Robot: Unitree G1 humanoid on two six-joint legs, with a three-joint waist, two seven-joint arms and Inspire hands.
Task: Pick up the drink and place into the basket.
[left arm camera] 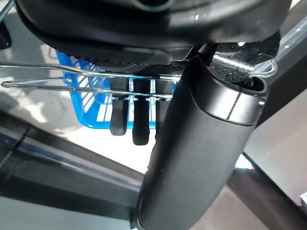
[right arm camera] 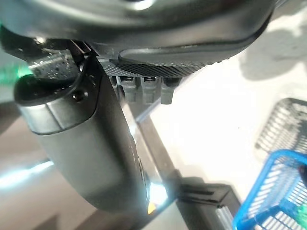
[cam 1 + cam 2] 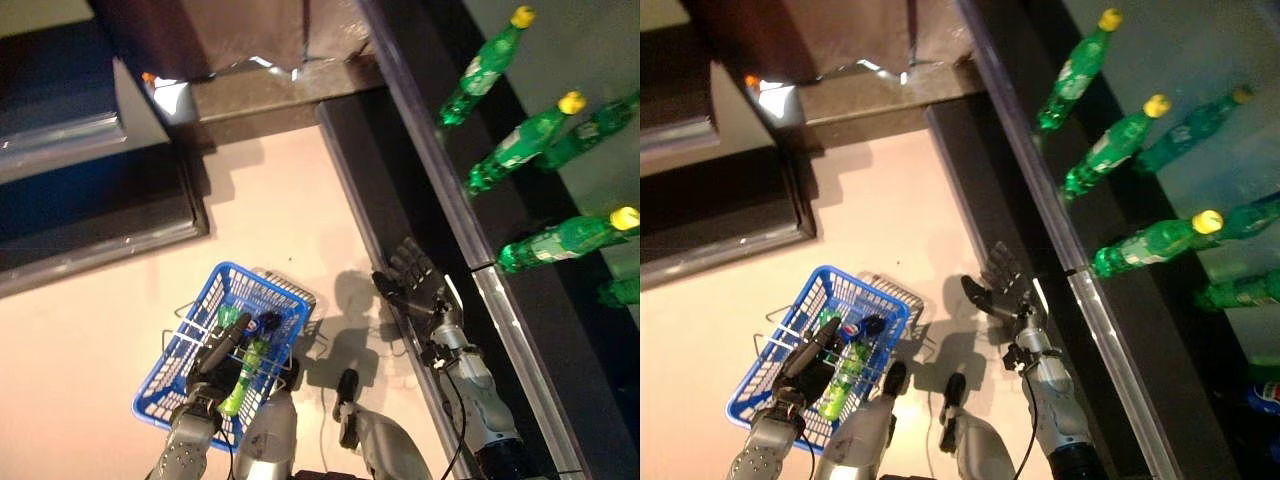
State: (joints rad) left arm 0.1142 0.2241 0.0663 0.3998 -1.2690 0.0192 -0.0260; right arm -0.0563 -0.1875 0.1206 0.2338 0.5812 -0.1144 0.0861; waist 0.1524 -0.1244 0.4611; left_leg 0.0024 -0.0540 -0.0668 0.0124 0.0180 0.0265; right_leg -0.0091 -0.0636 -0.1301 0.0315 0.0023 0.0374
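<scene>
A blue basket hangs from my left hand, whose fingers curl over its wire handles. Inside the basket lie a green bottle and a bottle with a dark blue cap. To the right, green drink bottles with yellow caps stand on a dark shelf; the nearest one is to the right of my right hand. That hand is open, fingers spread and holding nothing, beside the shelf's front edge.
A grey grid-like shadow lies on the pale floor just behind the basket. The shelf's metal front rail runs along my right arm. Dark low platforms border the floor on the left and at the back.
</scene>
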